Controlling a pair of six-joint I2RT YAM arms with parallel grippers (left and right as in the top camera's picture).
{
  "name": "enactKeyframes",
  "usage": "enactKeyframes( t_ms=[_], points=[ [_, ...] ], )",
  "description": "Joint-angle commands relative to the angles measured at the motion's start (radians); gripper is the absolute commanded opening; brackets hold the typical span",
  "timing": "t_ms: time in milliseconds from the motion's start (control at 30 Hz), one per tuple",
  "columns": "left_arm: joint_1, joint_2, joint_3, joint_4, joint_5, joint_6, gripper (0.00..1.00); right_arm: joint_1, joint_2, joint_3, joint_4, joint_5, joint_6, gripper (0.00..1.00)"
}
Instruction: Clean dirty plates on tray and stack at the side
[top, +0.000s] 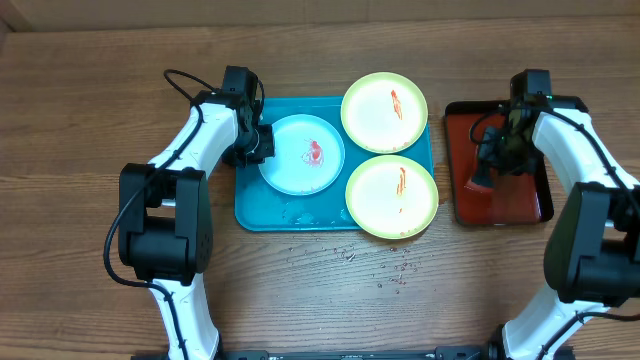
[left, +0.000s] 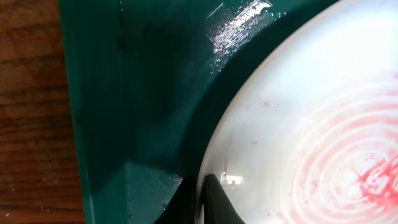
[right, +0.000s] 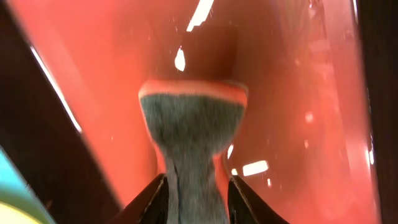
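At the left side of the turquoise tray (top: 300, 215), the left gripper (top: 258, 143) has its jaws closed tight on the rim of the pale blue-white plate (top: 290, 178), and the left wrist view shows the rim caught between them. The left arm reaches forward from the near edge of the table (top: 90, 120) and bends inward to the tray's left rim. The right gripper (top: 490, 162) has its jaws partly closed, squeezing a sponge (right: 193, 127) with a grey face and an orange edge, pinched narrow between them. That arm stretches forward along the right side, its wrist bent down over the dark red tray (top: 520, 205). All three plates lie on the turquoise tray, the two yellow-green plates (top: 375, 125) (top: 380, 205) on its right sticking out over its edges, each with a red smear at its centre.
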Motion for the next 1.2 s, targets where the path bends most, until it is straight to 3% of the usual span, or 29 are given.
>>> enactKeyframes(
  t_ms=[0,167,367,600,733,900,1167],
  points=[
    [-0.006,0.018,0.002,-0.012,-0.011,-0.014,0.04,0.005,0.032,0.006,0.025,0.018,-0.034,0.33],
    [-0.006,0.018,0.002,-0.012,-0.011,-0.014,0.04,0.005,0.060,-0.003,0.048,0.014,-0.036,0.32],
    [-0.006,0.018,0.002,-0.010,-0.011,-0.014,0.04,0.005,0.077,-0.019,0.079,-0.008,-0.035,0.23],
    [-0.007,0.018,0.002,-0.010,-0.011,-0.014,0.04,0.005,0.077,-0.074,0.106,-0.008,-0.027,0.22],
    [-0.007,0.018,0.002,-0.010,-0.011,-0.014,0.05,0.005,0.077,-0.095,0.105,-0.010,-0.023,0.34],
    [-0.007,0.018,0.002,-0.010,-0.011,-0.014,0.04,0.005,0.077,-0.083,0.068,-0.011,0.000,0.34],
    [-0.007,0.018,0.002,-0.010,-0.011,-0.014,0.04,0.005,0.076,-0.058,0.016,-0.011,0.045,0.09]
  ],
)
